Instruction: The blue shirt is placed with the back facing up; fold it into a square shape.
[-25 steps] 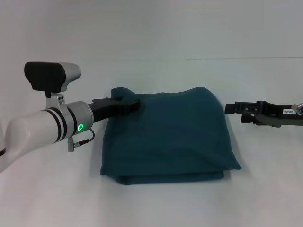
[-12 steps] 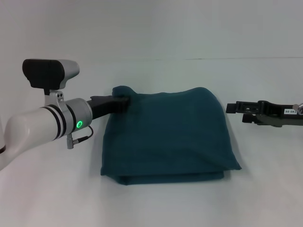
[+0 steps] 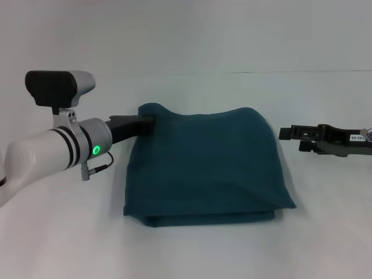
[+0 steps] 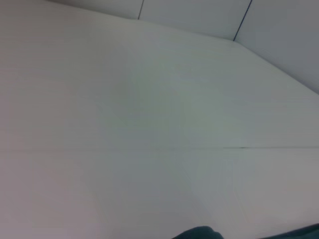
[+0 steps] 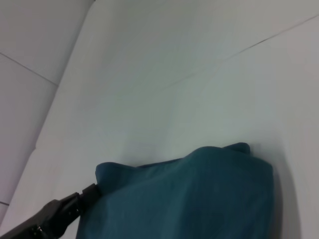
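The blue shirt [image 3: 203, 168] lies on the white table as a plain, roughly square folded bundle, with its layered edges toward the near side. My left gripper [image 3: 145, 122] is at the shirt's far left corner, its tip just at the raised fabric there. The right wrist view shows that same left gripper [image 5: 92, 191] touching the corner of the blue shirt [image 5: 199, 199]. My right gripper [image 3: 288, 136] hovers to the right of the shirt's far right corner, apart from the cloth, open and holding nothing. The left wrist view catches only a sliver of the shirt [image 4: 199, 233].
A bare white table [image 3: 192, 250] surrounds the shirt on every side. The white table top runs on behind it, past a seam. My left arm's white forearm [image 3: 40, 157] reaches over the table's left part.
My left gripper has drawn back to the left, from lying over the shirt's far left corner to just its edge. The right gripper has shifted slightly right. The shirt has stayed put.
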Available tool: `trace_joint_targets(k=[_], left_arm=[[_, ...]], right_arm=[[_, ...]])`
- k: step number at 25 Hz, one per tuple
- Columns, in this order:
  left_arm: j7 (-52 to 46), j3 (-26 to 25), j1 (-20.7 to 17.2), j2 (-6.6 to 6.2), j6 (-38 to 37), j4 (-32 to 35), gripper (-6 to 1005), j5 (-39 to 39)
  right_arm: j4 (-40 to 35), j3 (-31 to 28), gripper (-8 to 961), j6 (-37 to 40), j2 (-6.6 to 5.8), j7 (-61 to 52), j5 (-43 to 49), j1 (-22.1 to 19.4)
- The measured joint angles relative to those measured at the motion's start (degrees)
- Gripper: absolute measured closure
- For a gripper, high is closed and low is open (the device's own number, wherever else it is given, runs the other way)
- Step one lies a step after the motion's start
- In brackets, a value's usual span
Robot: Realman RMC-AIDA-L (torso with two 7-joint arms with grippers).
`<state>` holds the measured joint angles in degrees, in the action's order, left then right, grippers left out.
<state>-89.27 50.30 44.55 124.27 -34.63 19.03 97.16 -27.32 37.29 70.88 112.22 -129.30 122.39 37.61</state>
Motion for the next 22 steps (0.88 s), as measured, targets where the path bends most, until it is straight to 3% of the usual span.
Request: trace_joint_targets(k=[15, 22], left_arm=[[-0.2, -3.1, -1.8, -0.01, 0.1, 2.2, 979, -0.2], [0.0, -3.6, -2.1, -0.06, -0.3, 2.8, 970, -0.2]], right_arm=[[0.6, 0.6, 40, 8.3, -0.84, 0.5, 0.3, -1.5], [0.7, 1.4, 40, 8.4, 0.41, 0.6, 0.3, -1.5]])
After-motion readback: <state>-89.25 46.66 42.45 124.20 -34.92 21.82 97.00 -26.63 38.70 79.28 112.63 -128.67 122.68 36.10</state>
